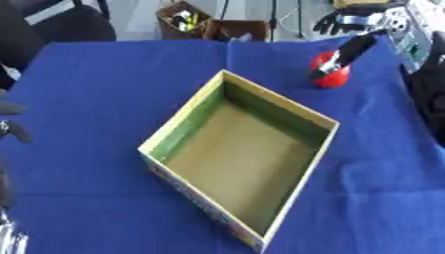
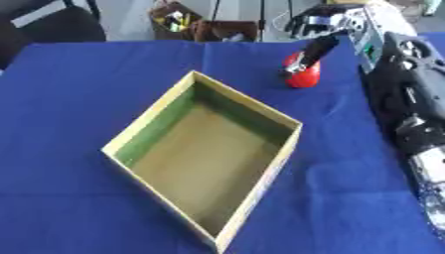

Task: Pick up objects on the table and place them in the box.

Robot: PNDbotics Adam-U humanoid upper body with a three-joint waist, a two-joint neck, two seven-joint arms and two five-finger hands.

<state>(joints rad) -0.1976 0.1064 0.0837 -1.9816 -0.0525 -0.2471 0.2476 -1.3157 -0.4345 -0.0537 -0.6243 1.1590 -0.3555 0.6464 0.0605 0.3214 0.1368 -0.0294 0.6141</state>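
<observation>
At the near left edge, parts of the left hand (image 1: 10, 124) were seen low beside the tabletop; whether its fingers were apart or together could not be told. Nearer the middle, an open cardboard box (image 1: 187, 121) was set askew on the blue cloth (image 1: 87, 89), its inside bare. Farther off and to the right, a red ball-like object (image 1: 331, 75) lay on the cloth, well apart from the box. It was reached from the right by the right hand (image 2: 323, 22), one dark finger (image 1: 352, 52) being held across it; the fingers (image 2: 315, 49) were held fairly straight and not closed round it.

The object was judged to be light, smooth and rounded, so that it might roll or slip; it would best be taken across its widest part, from opposite sides. The cloth was soft and faintly creased. Beyond the far edge, a chair (image 1: 74, 22) and a carton of oddments (image 1: 183, 20) were seen on the floor.
</observation>
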